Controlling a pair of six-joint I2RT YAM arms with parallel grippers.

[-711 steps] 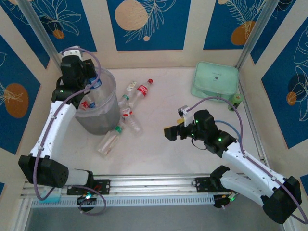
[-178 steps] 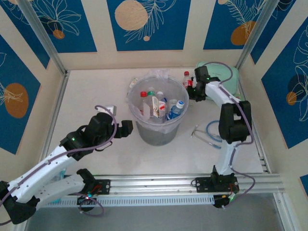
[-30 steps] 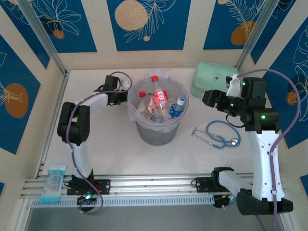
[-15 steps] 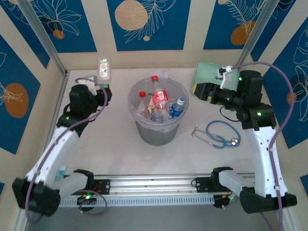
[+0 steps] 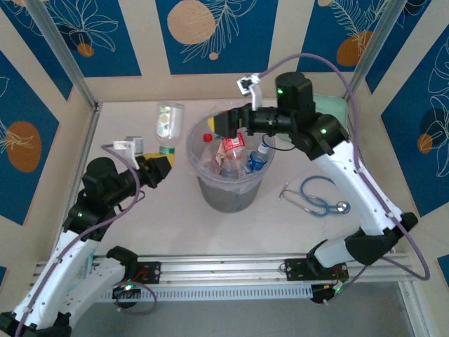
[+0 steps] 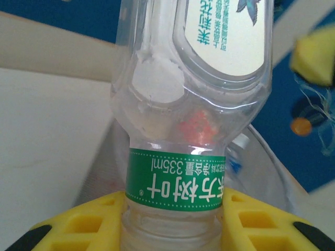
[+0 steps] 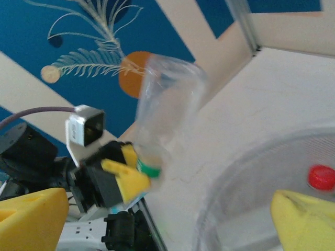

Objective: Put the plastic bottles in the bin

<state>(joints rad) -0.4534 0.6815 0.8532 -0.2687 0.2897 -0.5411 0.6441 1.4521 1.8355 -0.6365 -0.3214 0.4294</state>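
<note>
Bottles (image 5: 231, 149) lie heaped inside the bin (image 5: 210, 191), a round grey tub lined with a crinkly clear bag. One with a red-and-white label sits near the bin's middle, one with a blue label leans toward its right side, and a red cap shows at its left. One clear bottle (image 5: 168, 121) is outside, raised off the table just left of the bin's rim. It is clenched at the neck end by the left gripper (image 5: 157, 170), whose yellow fingers (image 6: 78, 225) press on either side just below a green band printed with white characters. The body rises from there, base end farthest from the fingers, and its wall is colourless and see-through, with a pale label in blue print higher up. The right gripper (image 5: 223, 125) hangs over the left part of the bin, above the heap, its yellow fingers (image 7: 31, 219) spread wide with nothing between them. A blue stethoscope (image 5: 321, 198) lies on the table to the right of the bin
</note>
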